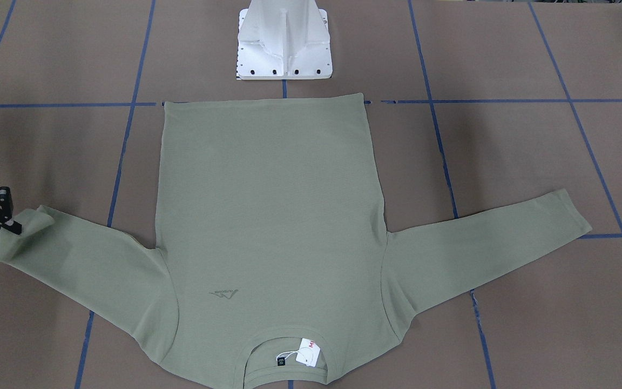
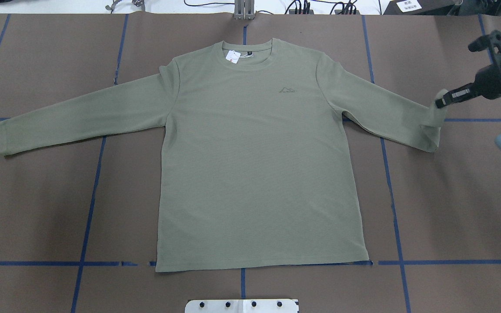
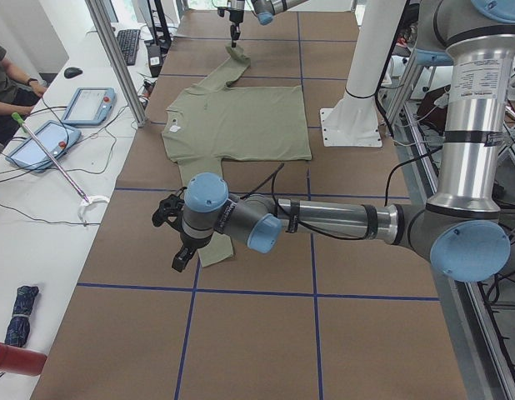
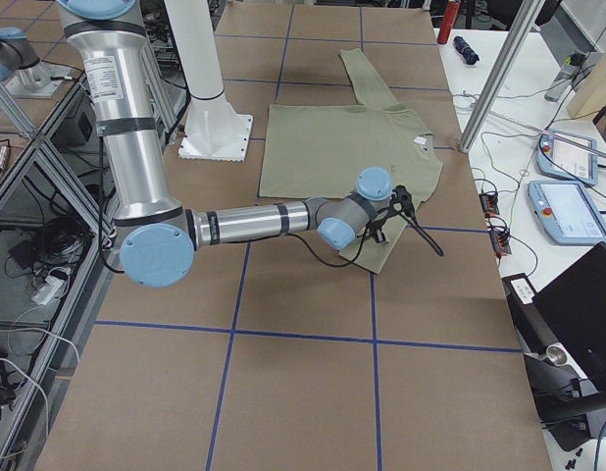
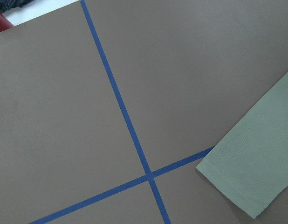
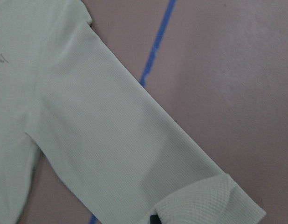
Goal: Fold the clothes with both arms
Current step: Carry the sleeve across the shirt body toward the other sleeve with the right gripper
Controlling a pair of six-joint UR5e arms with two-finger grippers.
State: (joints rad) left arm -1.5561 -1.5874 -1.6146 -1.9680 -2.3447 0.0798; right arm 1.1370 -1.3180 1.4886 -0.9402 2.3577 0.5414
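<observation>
Fold in its opening step. The shirt (image 2: pixel 255 165) lies flat and face up at the centre of the desk (image 2: pixel 450 208), both sleeves spread outward. At the right edge of the overhead view, the right claw (image 2: pixel 441 103) has its jaws closed on the cuff (image 2: pixel 432 124), which is raised and curled off the desk. The left claw (image 3: pixel 181 257) appears only in the left side view, above the opposite sleeve (image 2: pixel 81 115). Whether it is open cannot be told, and that sleeve end (image 5: pixel 256 177) lies flat and ungrasped. The next move probably calls for carrying the held cuff across the body toward frame centre, keeping the sleeve smooth.
</observation>
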